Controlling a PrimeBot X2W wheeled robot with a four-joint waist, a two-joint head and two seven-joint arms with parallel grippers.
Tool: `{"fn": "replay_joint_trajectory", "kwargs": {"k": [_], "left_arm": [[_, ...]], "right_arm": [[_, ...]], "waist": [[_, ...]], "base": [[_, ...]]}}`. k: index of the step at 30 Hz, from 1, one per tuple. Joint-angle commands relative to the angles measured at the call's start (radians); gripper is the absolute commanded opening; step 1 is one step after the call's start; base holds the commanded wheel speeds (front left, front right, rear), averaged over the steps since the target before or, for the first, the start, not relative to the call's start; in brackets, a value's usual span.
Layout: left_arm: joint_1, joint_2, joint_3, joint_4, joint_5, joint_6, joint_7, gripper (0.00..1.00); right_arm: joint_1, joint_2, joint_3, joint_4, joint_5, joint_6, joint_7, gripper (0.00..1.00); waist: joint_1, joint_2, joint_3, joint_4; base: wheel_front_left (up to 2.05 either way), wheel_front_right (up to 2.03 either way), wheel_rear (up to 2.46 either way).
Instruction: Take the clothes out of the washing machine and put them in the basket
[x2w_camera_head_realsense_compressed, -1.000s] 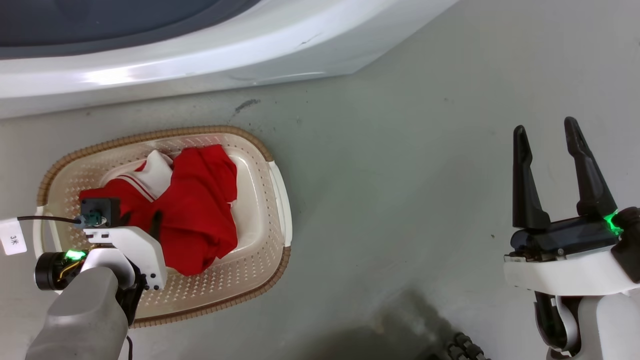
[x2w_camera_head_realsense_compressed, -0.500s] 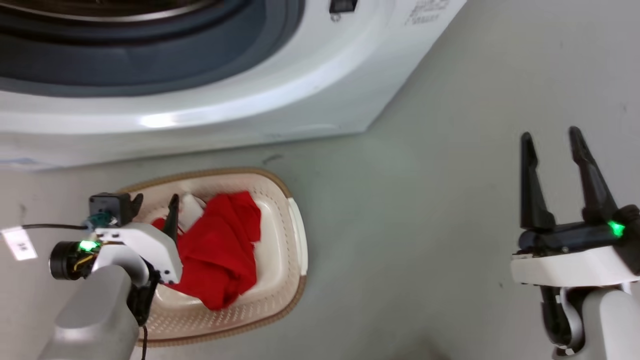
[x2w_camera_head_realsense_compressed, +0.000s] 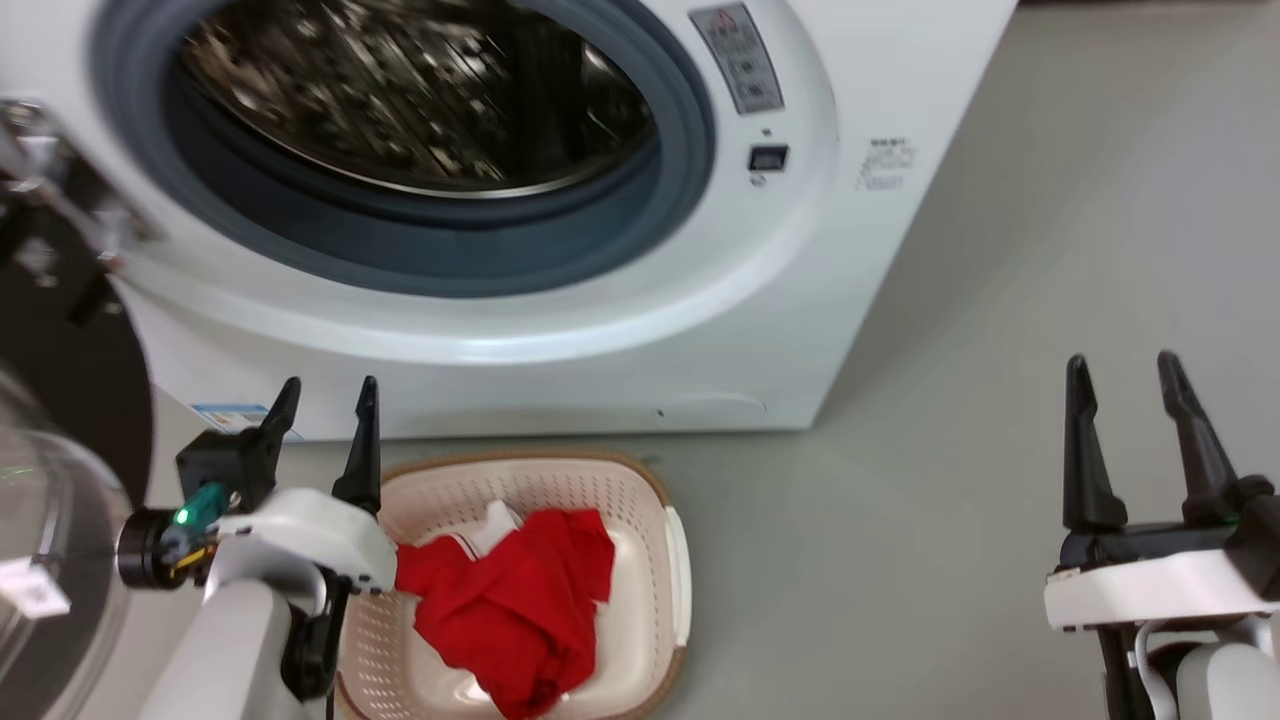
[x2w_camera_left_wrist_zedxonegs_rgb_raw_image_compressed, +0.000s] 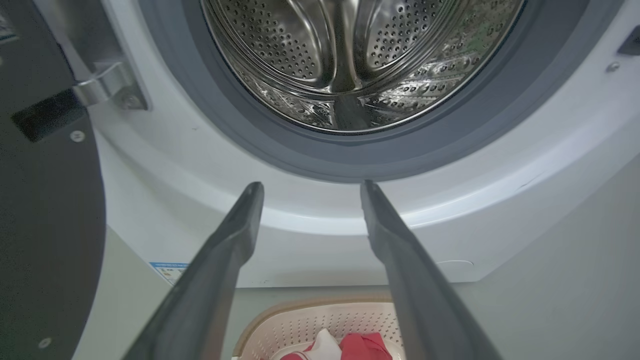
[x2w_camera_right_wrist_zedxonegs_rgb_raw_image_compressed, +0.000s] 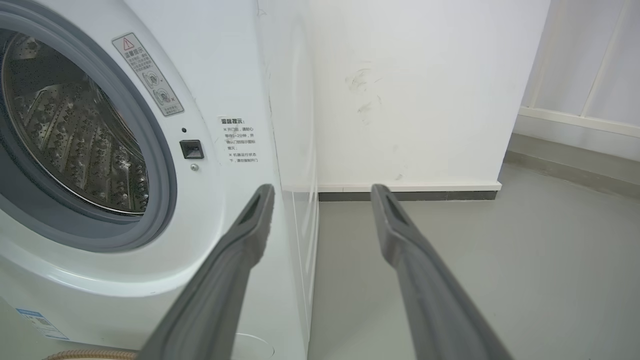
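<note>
looks done — bright red fabric clothes (x2w_camera_head_realsense_compressed: 515, 590) in the near cream perforated basket (x2w_camera_head_realsense_compressed: 640, 480), steel drum (x2w_camera_left_wrist_zedxonegs_rgb_raw_image_compressed: 345, 60) of the far white washing machine (x2w_camera_head_realsense_compressed: 780, 330) bare where visible, left gripper (x2w_camera_head_realsense_compressed: 331, 382) and right gripper (x2w_camera_head_realsense_compressed: 1121, 358) spread wide, empty.

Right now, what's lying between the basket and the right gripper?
Nothing. In the head view, bare grey floor stretches from the basket across to the right gripper.

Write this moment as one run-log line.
left gripper: open, empty | right gripper: open, empty | clothes: in basket | washing machine: open
</note>
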Motion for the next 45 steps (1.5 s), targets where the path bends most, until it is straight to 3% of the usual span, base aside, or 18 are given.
{"fn": "replay_joint_trajectory", "kwargs": {"k": [1, 8, 18, 27, 45], "left_arm": [[0.059, -0.019, 0.040, -0.054, 0.020, 0.011, -0.002, 1.00], [0.236, -0.084, 0.123, -0.268, 0.148, 0.024, -0.002, 1.00], [0.412, -0.179, 0.231, -0.400, 0.230, -0.007, -0.003, 1.00], [0.461, -0.213, 0.265, -0.451, 0.322, -0.034, -0.003, 1.00], [0.468, -0.248, 0.306, -0.444, 0.367, -0.065, -0.003, 1.00]], "right_arm": [[0.025, -0.001, 0.001, 0.009, 0.002, -0.001, -0.002, 1.00], [0.085, -0.001, 0.006, 0.036, 0.016, -0.001, -0.002, 1.00], [0.154, -0.001, 0.010, 0.041, 0.031, -0.001, -0.002, 1.00], [0.209, -0.001, 0.015, 0.044, 0.030, -0.001, -0.002, 1.00], [0.201, -0.001, 0.022, 0.038, 0.052, -0.001, -0.002, 1.00]], "waist": [[0.0002, 0.0000, -0.082, 0.053], [0.0002, 0.0000, -0.166, 0.065], [0.0002, 0.0000, -0.230, 0.049], [0.0002, 0.0000, -0.253, 0.041], [0.0002, 0.0000, -0.252, 0.034]], "base": [[0.00, 0.00, 0.00], [0.00, 0.00, 0.00], [0.00, 0.00, 0.00], [0.00, 0.00, 0.00], [0.00, 0.00, 0.00]]}}
